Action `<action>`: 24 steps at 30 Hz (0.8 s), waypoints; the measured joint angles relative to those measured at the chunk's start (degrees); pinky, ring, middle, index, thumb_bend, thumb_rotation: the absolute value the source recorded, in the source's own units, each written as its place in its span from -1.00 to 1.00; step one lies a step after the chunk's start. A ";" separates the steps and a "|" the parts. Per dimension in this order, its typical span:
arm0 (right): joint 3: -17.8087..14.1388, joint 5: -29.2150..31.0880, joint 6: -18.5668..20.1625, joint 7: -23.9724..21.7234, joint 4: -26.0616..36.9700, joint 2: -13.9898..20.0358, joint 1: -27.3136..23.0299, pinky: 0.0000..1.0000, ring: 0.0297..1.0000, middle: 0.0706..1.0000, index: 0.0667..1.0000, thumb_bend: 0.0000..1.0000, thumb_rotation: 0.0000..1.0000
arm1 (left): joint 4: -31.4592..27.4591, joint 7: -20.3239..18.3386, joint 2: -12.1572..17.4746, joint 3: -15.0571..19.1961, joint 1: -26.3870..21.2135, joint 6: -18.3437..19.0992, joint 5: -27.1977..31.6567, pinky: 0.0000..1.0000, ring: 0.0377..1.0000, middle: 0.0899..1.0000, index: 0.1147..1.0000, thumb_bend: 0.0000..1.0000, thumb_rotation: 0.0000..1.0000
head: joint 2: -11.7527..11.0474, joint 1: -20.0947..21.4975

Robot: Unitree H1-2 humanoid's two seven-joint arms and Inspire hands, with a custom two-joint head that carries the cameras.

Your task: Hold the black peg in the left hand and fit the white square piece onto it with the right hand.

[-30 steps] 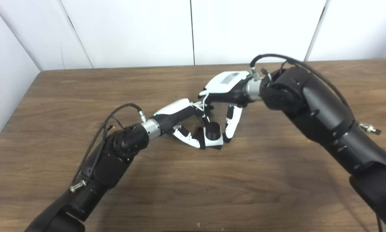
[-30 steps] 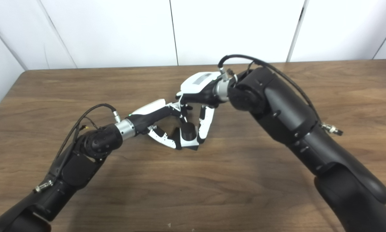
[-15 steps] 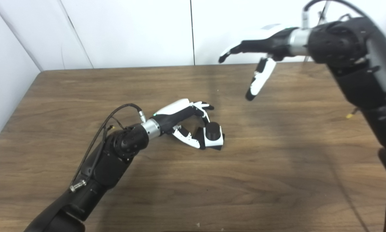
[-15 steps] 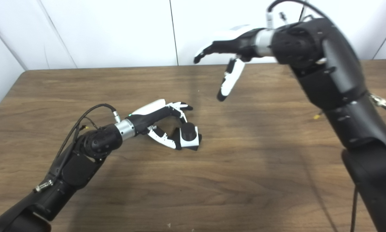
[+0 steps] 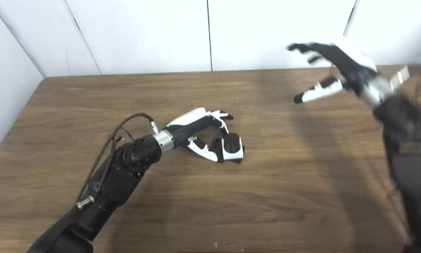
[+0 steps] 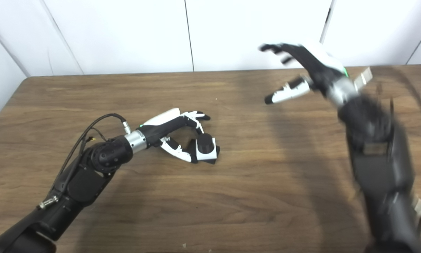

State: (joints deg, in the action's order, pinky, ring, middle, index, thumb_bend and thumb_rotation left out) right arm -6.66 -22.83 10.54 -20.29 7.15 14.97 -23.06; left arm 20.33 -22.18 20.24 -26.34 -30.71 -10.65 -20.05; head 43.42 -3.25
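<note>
No writing is legible anywhere. At frame centre, the left hand (image 5: 205, 135) grips the black peg (image 5: 231, 142), upright through the white square piece (image 5: 234, 155) on the table (image 5: 210, 211). Upper right, the blurred right hand (image 5: 331, 72) hangs empty, fingers spread.

Both head cameras look down and forward from above the near edge of the brown wood-grain table (image 5: 301, 196), facing the white panelled wall (image 6: 126, 31) behind its far edge, with both arms entering from the bottom. The right eye view sits slightly to the right, so everything appears shifted left in it. They share nearly the whole scene: the tabletop, the left corner and the wall, at middling range
</note>
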 measured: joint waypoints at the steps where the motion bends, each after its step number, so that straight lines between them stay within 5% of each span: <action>1: -1.22 1.91 0.50 2.13 0.36 -2.42 2.36 0.45 0.68 0.73 0.67 0.43 -0.79 | 0.02 0.00 0.07 0.00 0.00 0.00 0.00 1.00 1.00 0.89 -0.15 0.03 -0.83 | 0.00 0.09; 5: -5.69 11.28 3.06 6.72 0.79 -8.86 6.08 0.65 0.74 0.76 0.71 0.48 -0.64 | 0.13 0.01 0.10 -0.04 -0.01 -0.04 0.00 1.00 1.00 0.89 -0.15 0.04 -0.83 | -0.18 0.70; 10: -8.51 21.46 7.26 9.75 3.37 -12.50 6.64 0.63 0.71 0.85 0.85 0.38 -0.31 | 0.14 0.01 0.01 -0.09 -0.03 -0.13 0.00 1.00 1.00 0.89 -0.15 0.04 -0.83 | -0.09 0.88; 18: -5.84 24.38 7.60 12.70 4.15 -12.32 9.79 0.68 0.83 0.84 0.84 0.35 -0.37 | 0.00 0.02 0.03 0.03 0.09 -0.09 0.00 1.00 0.99 0.88 -0.14 0.04 -0.83 | 0.00 0.27; 19: -5.27 24.09 7.59 13.02 4.15 -11.89 9.90 0.67 0.84 0.83 0.83 0.35 -0.41 | -0.17 0.04 0.04 0.12 0.18 -0.07 0.00 1.00 0.98 0.88 0.14 0.40 -0.59 | 0.09 0.18; 20: -4.95 23.96 7.59 13.17 4.15 -11.65 9.90 0.67 0.84 0.83 0.83 0.36 -0.41 | -0.32 0.07 0.04 0.21 0.33 0.00 -0.01 1.00 0.97 0.87 0.30 0.56 -0.48 | 0.09 0.27; 24: -3.24 23.59 7.63 13.68 4.14 -10.43 9.90 0.67 0.85 0.84 0.83 0.34 -0.46 | -2.23 0.20 0.17 1.56 2.19 0.51 -0.12 0.90 0.94 0.87 0.83 0.92 -0.24 | 0.18 0.18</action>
State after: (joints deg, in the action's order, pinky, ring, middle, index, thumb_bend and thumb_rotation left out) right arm -9.90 0.75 18.17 -6.61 11.29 4.54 -13.16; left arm 18.10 -21.98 20.41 -24.78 -28.53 -10.14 -20.16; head 43.59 -3.07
